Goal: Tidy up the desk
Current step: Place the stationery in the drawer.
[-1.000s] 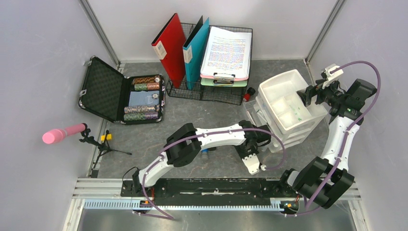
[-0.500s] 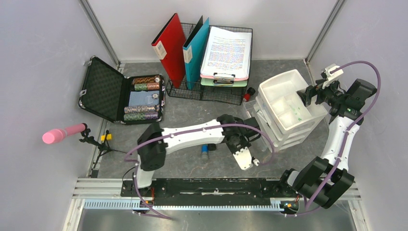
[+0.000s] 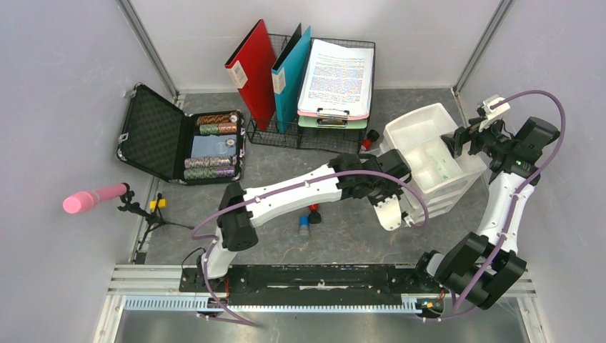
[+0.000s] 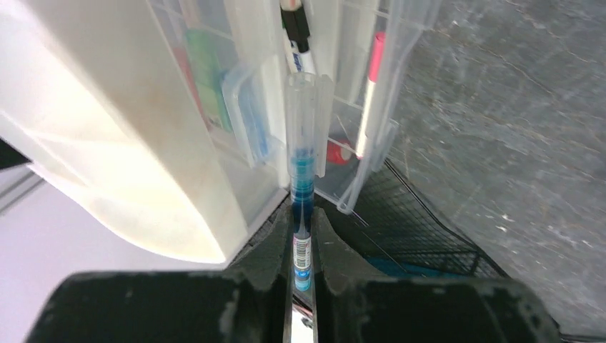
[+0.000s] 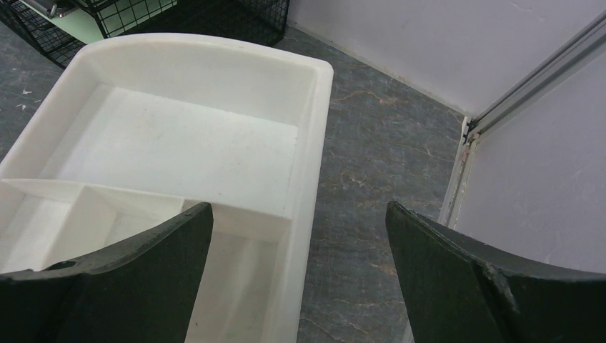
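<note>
Along the near edge, the black-and-aluminium rail (image 3: 307, 275) carries both my arm bases, and from it the dark grey, stone-look tabletop (image 3: 343, 239) spreads out to the pale walls. Just past the rail, two small markers (image 3: 307, 221) lie on that tabletop beside my left arm. My left tool (image 4: 303, 236) is clamped on a blue pen (image 4: 303, 179), whose clear cap points at the front of the clear drawer unit (image 3: 429, 196); I cannot tell whether the cap touches it. Through the clear plastic I see a pink pen (image 4: 373, 86) and a black-and-white marker (image 4: 296, 36) in there. On top of the drawers sits a white divided tray (image 5: 314, 143), and my right tool (image 5: 299, 214) hangs over it with its fingers spread wide and nothing between them. Off to the left, a pink microphone (image 3: 93, 199) stands on a small tripod, and a black foam-lined case (image 3: 154, 136) lies open with rows of chips. Farthest back, a wire rack (image 3: 307, 136) holds a red folder (image 3: 251, 71), a teal folder (image 3: 291, 71) and a clipboard with printed paper (image 3: 337, 78).
</note>
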